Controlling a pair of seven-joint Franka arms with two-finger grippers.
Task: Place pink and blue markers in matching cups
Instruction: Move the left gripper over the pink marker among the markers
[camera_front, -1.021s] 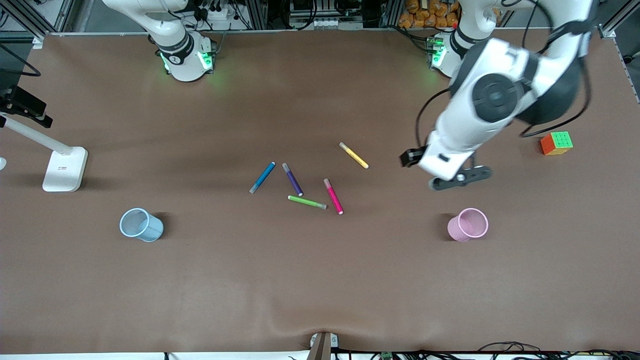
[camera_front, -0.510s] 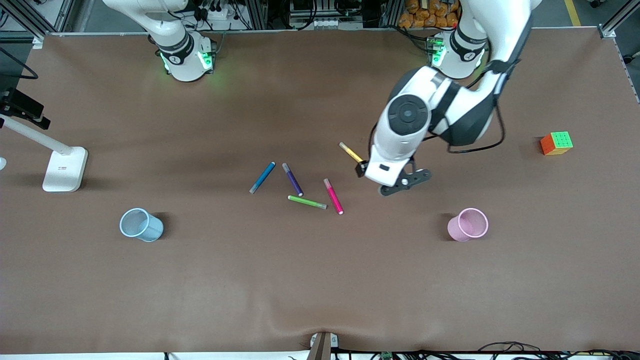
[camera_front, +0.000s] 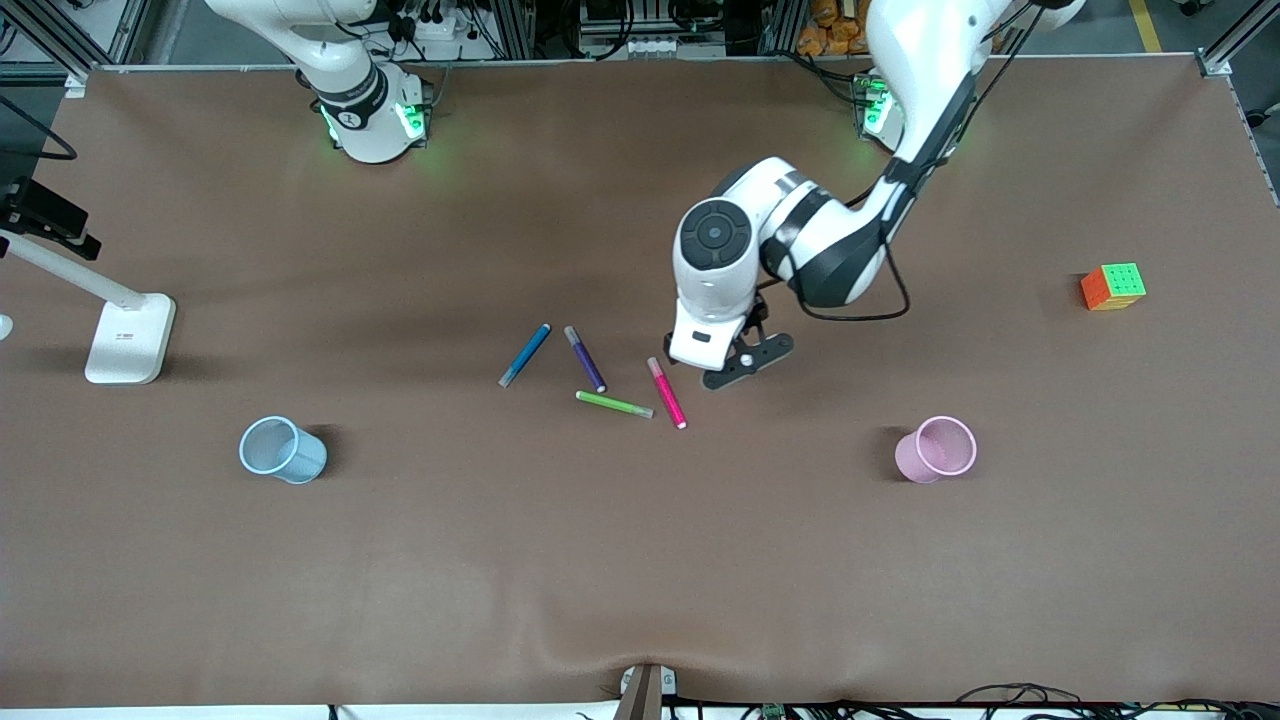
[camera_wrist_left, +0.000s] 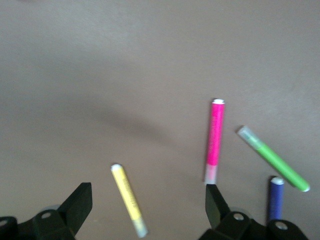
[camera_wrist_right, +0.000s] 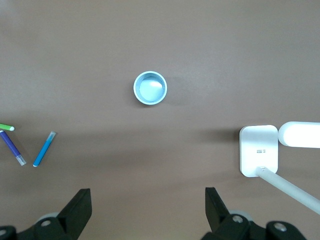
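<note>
My left gripper (camera_wrist_left: 145, 210) hangs spread wide and empty at centre frame over the yellow marker (camera_wrist_left: 129, 200), just beside the pink marker (camera_front: 667, 392). My right gripper (camera_wrist_right: 145, 210) waits, also spread and empty. Nothing is placed yet: the blue marker (camera_front: 525, 355) lies left of centre; the blue cup (camera_front: 282, 450) at lower left and pink cup (camera_front: 936, 449) at lower right stand empty.

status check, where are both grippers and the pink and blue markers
Left gripper open, over yellow marker beside pink marker. Right gripper open, high, waiting. Blue marker on table; pink cup, blue cup empty.
</note>
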